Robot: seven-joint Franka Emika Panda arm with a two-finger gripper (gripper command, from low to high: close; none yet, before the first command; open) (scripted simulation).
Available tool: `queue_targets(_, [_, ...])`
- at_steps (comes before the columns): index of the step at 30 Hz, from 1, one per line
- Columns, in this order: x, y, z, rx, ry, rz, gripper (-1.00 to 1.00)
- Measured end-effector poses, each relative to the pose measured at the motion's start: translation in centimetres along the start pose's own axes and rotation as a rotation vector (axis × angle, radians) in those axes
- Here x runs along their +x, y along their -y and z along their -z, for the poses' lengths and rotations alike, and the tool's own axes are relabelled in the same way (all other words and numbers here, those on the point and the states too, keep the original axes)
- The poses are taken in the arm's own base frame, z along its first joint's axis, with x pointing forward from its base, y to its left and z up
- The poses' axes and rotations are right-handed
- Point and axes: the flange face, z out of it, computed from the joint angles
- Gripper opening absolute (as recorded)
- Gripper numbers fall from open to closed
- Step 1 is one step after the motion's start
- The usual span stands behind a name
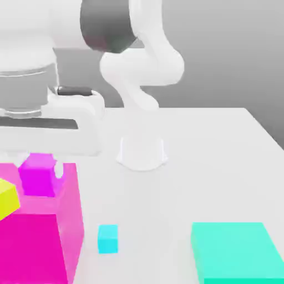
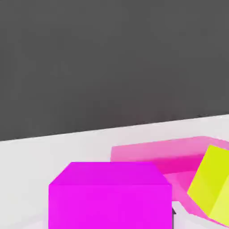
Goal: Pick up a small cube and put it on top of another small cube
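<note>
Five coloured solids on a matte white table point(image 1: 222, 161), all plain, flat-faced and sharp-edged. At the exterior view's left, closed on the small magenta cube point(image 1: 36, 176): the white gripper point(image 1: 39, 171), one pale fingertip point(image 1: 59, 171) pressed to each side of it. Held level, over the top face of the huge magenta block point(image 1: 41, 238); cannot tell whether its underside touches that face or hangs just clear of it. Slightly more purple in tone than the pinker block beneath.

Just left of the held cube, tilted on one edge and cut off by the picture's border: a yellow cube point(image 1: 6, 201), overlapping the block's top. Near the front, well apart from the block, flat on the table: a small cyan cube point(image 1: 108, 239). At the near right, cropped by the lower border: a broad, low teal block point(image 1: 238, 258).

Behind, on a round base in mid-table: the smooth white arm point(image 1: 141, 72), with a dark grey joint cap at the top.

From the hand view, close up: the same magenta cube point(image 2: 109, 197), its lower part cut off; beyond it the pink block point(image 2: 161, 154), paler here, and the tilted yellow cube point(image 2: 214, 188), cropped at the edge. Beside the magenta cube's lower corner, a small dark sliver, too little of it to identify.
</note>
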Motion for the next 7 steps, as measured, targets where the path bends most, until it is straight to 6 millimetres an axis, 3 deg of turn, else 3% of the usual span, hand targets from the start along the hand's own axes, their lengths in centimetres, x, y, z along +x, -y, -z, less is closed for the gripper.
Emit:
queue_targets(1, [1.2,-1.2,-0.4,0.000,0.000,-0.039,-1.00])
queue_targets(3, [0.6,-0.2,-2.9,0.000,0.000,-0.023,-1.00])
queue_targets(4, [0.6,-0.2,-4.3,0.000,0.000,-0.024,1.00])
queue_targets(7, [0.6,-0.2,-4.3,0.000,0.000,-0.024,1.00])
